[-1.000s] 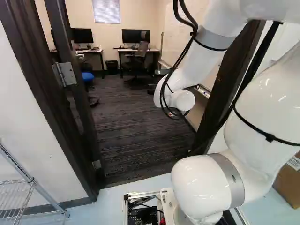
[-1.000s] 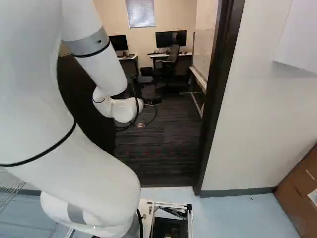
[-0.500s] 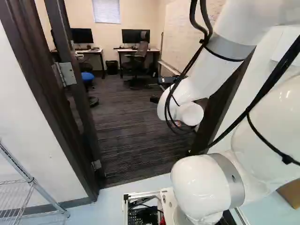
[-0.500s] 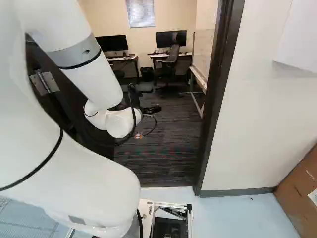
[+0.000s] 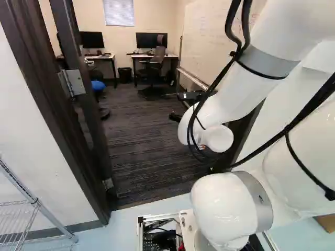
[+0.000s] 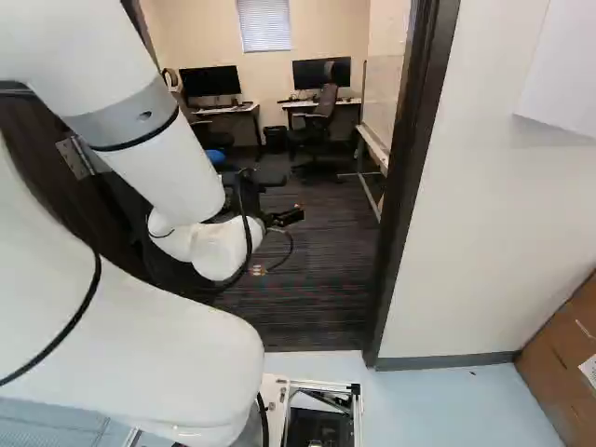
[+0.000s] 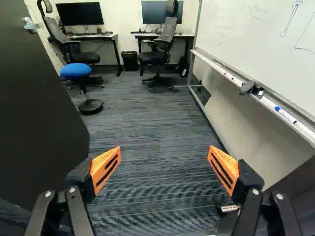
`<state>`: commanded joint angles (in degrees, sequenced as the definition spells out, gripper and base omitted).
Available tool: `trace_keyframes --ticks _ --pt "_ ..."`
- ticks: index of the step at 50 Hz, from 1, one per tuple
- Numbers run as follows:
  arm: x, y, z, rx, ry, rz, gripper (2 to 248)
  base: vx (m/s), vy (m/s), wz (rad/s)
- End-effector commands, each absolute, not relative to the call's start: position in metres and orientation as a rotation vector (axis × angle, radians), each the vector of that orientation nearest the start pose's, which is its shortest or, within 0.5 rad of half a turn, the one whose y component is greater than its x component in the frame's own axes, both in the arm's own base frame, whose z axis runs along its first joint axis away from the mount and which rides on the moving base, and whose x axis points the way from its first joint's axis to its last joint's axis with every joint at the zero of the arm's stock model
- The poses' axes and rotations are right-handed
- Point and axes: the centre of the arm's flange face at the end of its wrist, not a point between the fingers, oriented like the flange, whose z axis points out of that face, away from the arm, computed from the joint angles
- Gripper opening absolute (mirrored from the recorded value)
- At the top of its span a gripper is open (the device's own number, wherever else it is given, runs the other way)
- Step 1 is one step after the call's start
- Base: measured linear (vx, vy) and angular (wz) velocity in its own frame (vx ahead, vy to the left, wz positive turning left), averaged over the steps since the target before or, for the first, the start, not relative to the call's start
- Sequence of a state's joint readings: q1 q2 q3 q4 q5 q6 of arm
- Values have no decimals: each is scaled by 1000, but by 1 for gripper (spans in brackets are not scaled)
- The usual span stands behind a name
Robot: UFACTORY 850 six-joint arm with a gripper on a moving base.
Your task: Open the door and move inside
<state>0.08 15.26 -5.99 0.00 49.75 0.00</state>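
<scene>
wrist view: the gripper [image 7: 164, 150] stands wide open, its orange pads [image 7: 106, 169] well apart with just the carpet [image 7: 147, 123] seen between them (nothing pinched). beside and beyond one finger is the dark door [image 7: 39, 108], standing open into the office, its lever handle [image 7: 30, 24] well ahead of the fingertips and touched by neither. the hinge plate [image 5: 76, 82] is at the upper left of the left base view. further out, the whiteboard [image 7: 256, 29] is ahead on the gripper's other side, and the swivel chair [image 7: 165, 39] is deep in the room.

so the opening part looks done, i'd say; going in is what's left. the white arm [image 6: 168, 158] already reaches through the doorway, but the base's metal frame [image 6: 357, 419], low in the right base view, is over the pale blue floor [image 6: 447, 410], short of the carpet. next, probably, a straight drive forward, minding the right door jamb [image 6: 405, 186].
</scene>
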Motion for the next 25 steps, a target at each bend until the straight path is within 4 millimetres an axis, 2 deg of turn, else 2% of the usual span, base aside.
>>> trace_keyframes --ticks 20,25 --pt "270 0 366 -2558 0 -1824 247 0 0 2" --pt "270 0 366 -2558 0 -1824 247 -11 21 250"
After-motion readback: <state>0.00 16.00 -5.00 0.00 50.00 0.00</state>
